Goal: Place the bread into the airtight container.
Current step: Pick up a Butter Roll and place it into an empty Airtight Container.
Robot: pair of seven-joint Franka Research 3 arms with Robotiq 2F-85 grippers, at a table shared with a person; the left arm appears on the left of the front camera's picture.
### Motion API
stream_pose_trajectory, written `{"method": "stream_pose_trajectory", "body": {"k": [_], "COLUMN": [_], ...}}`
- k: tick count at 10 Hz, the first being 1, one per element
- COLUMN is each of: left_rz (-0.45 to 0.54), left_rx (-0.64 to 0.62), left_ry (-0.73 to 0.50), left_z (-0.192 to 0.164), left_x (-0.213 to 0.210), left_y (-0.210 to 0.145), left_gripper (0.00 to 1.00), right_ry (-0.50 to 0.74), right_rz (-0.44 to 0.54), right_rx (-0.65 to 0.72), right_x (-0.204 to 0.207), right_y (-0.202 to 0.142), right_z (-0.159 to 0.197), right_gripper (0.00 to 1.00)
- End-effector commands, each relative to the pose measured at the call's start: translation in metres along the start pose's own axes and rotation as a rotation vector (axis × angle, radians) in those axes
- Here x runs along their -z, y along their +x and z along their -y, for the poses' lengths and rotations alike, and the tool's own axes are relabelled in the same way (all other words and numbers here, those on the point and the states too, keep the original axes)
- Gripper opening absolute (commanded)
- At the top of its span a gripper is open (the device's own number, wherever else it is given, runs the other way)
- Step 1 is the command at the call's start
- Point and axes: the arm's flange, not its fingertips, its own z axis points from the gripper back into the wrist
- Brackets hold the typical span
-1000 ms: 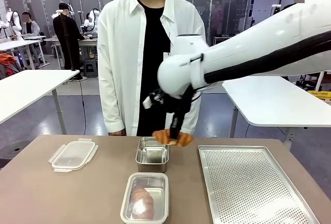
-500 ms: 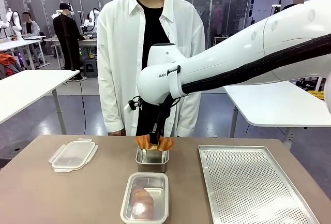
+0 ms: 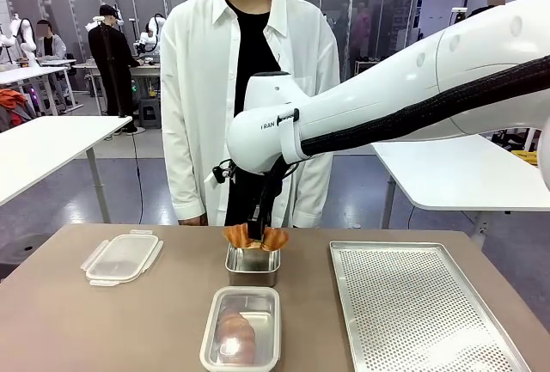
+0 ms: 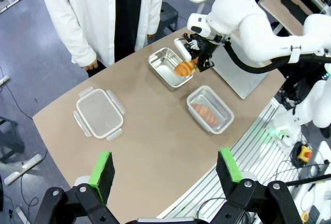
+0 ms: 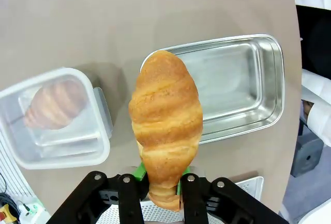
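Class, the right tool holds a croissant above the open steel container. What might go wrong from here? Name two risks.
1. The right tool pinches the croissant around its middle, so it may slip or tear.
2. In the right wrist view the croissant overlaps the rim of the open steel container rather than its middle; released now, it may catch the rim and land on the table.
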Motion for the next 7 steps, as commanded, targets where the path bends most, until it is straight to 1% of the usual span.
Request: {"method": "stream_pose_trajectory", "body": {"k": [1, 2, 3, 4, 5, 6, 7], "left_rz": [0.002, 0.002, 0.002, 0.002, 0.002, 0.002, 0.002], "left_rx": [0.008, 0.008, 0.008, 0.008, 0.008, 0.008, 0.008], "left_ry": [-0.007, -0.007, -0.007, -0.007, -0.007, -0.007, -0.007], "left_z": [0.001, 0.001, 0.001, 0.001, 0.001, 0.001, 0.001], "left_x": [0.0, 0.0, 0.0, 0.0, 0.0, 0.0, 0.0], "left_y": [0.0, 0.0, 0.0, 0.0, 0.0, 0.0, 0.0], "left_gripper": [1.0, 1.0, 1.0, 1.0, 1.0, 1.0, 1.0], "right_ry": [0.0, 0.027, 0.012, 0.03, 0.045, -0.001, -0.023], "right_rz": [0.0, 0.054, 0.11, 0.152, 0.163, 0.196, 0.202], "right_rx": [0.0, 0.143, 0.239, 0.367, 0.504, 0.598, 0.709], "right_x": [0.0, -0.005, -0.006, -0.006, -0.004, 0.001, 0.01], "right_y": [0.0, 0.007, 0.014, 0.023, 0.029, 0.034, 0.035], "right_z": [0.0, 0.017, 0.026, 0.031, 0.035, 0.039, 0.043], "right_gripper": [0.18, 0.18, 0.18, 0.18, 0.18, 0.18, 0.18]}}
